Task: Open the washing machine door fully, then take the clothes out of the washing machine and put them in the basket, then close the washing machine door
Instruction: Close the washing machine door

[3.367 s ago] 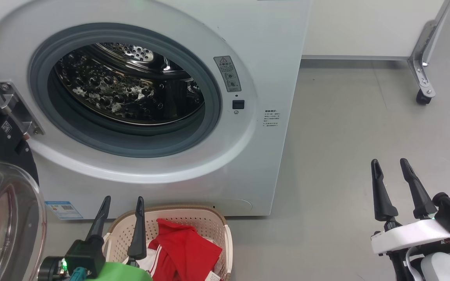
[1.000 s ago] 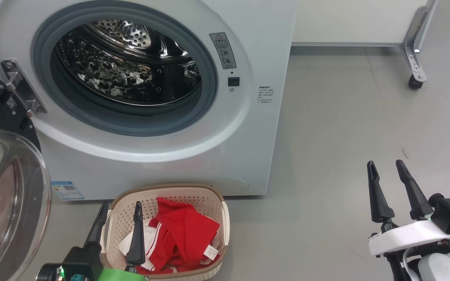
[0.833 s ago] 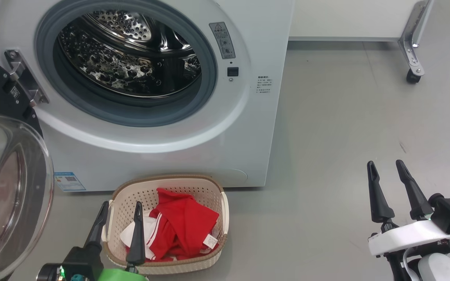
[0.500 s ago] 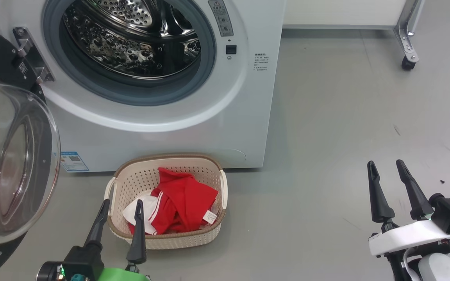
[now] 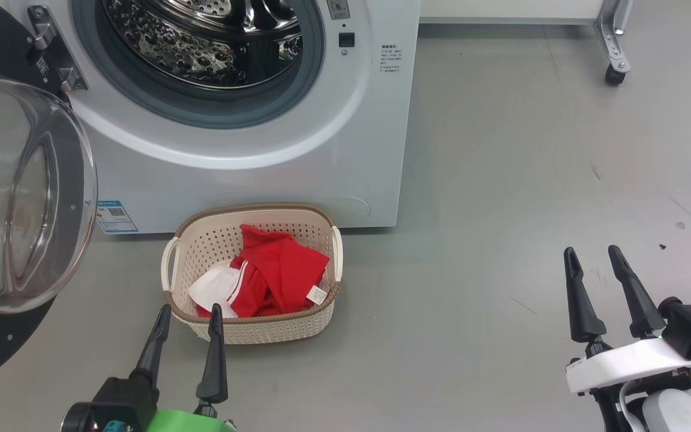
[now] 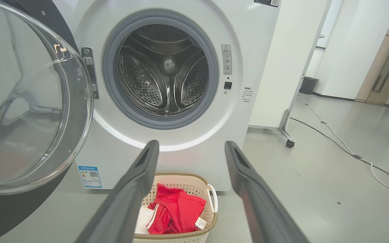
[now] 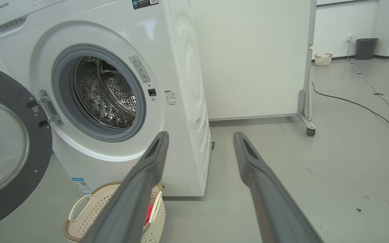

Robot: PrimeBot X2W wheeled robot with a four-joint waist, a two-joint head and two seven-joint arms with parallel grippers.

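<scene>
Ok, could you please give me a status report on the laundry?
Left gripper and right gripper open, empty. Red clothes in basket, none seen in washing machine drum. Washing machine door wide open, nothing in its swing.

The head view looks steeply down from above and behind the left gripper (image 5: 191, 308) and right gripper (image 5: 591, 250). Each wrist view looks low and level along its gripper at the washing machine (image 6: 255, 50) close ahead; all three share the basket (image 5: 249, 209)
</scene>
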